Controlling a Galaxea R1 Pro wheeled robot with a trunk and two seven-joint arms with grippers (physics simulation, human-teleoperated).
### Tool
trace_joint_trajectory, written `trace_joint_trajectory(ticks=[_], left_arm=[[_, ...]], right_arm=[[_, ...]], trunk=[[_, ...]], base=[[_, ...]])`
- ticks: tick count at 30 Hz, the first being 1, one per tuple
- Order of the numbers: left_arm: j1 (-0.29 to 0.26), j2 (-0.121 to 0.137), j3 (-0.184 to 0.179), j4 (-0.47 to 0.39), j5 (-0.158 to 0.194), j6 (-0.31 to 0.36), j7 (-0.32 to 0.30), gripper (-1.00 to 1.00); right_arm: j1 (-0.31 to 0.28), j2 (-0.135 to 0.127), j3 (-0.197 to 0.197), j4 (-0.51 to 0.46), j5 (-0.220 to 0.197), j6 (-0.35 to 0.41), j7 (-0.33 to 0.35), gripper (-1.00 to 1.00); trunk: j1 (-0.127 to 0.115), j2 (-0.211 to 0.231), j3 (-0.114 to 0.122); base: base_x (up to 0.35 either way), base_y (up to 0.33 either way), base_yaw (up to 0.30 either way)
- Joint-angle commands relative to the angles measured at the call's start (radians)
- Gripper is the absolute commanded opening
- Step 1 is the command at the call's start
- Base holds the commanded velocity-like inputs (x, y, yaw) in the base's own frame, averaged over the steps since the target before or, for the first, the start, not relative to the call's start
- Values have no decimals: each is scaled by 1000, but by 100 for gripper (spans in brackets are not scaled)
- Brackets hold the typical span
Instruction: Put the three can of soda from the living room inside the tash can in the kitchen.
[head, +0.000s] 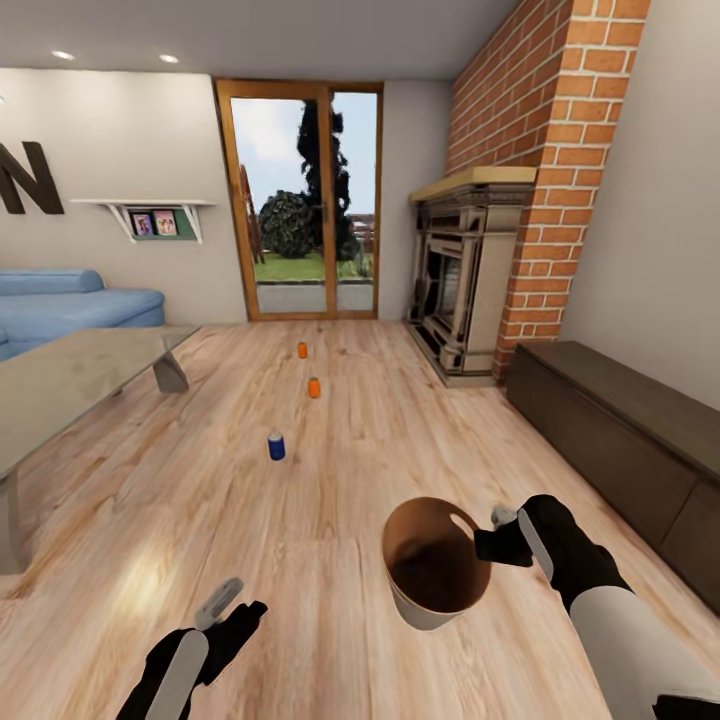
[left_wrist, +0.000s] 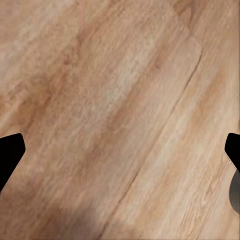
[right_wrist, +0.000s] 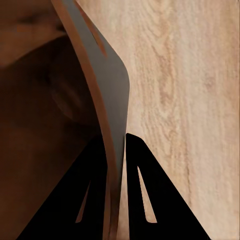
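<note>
Three soda cans stand in a line on the living room's plank floor: a dark blue can (head: 276, 446) nearest me, an orange can (head: 314, 387) behind it, and a second orange can (head: 302, 350) farthest, toward the glass doors. My right gripper (head: 493, 540) is shut on the rim of the trash can (head: 432, 578), held off the floor with its tan-brown inside facing me. In the right wrist view the fingers (right_wrist: 145, 200) pinch the bin's wall (right_wrist: 107, 95). My left gripper (head: 235, 600) hangs open low over bare floor, its fingertips (left_wrist: 10, 150) wide apart.
A glass-topped coffee table (head: 70, 375) and blue sofa (head: 70, 305) stand at left. The brick fireplace (head: 480, 280) and a long dark low cabinet (head: 620, 440) line the right wall. Wood-framed glass doors (head: 300, 200) are straight ahead.
</note>
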Motion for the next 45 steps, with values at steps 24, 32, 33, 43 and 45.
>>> trace_joint_trajectory(ticks=[24,32,33,43,45], left_arm=[[0,3,-56,-1,-5,-46,7,100],[0,1,-58,-3,-2,-48,51,100],[1,0,-59,-4,-1,-48,64,100],[-2,3,-124,6,-6,-52,89,100],[-10,4,-130,10,-40,-52,90,100]], right_arm=[[-12,-27,-7,7,-44,2,7,-100],[-24,-52,-11,38,-86,2,7,-100],[-24,-53,-11,43,-88,2,7,-100],[-22,-56,-11,45,-100,2,7,-100],[-19,-53,-6,40,-100,2,8,-100]], trunk=[[0,0,0],[0,0,0],[0,0,0],[0,0,-2],[0,0,-2]], base=[[325,115,0],[328,111,-4],[328,111,-66],[334,65,-45],[345,4,-1]])
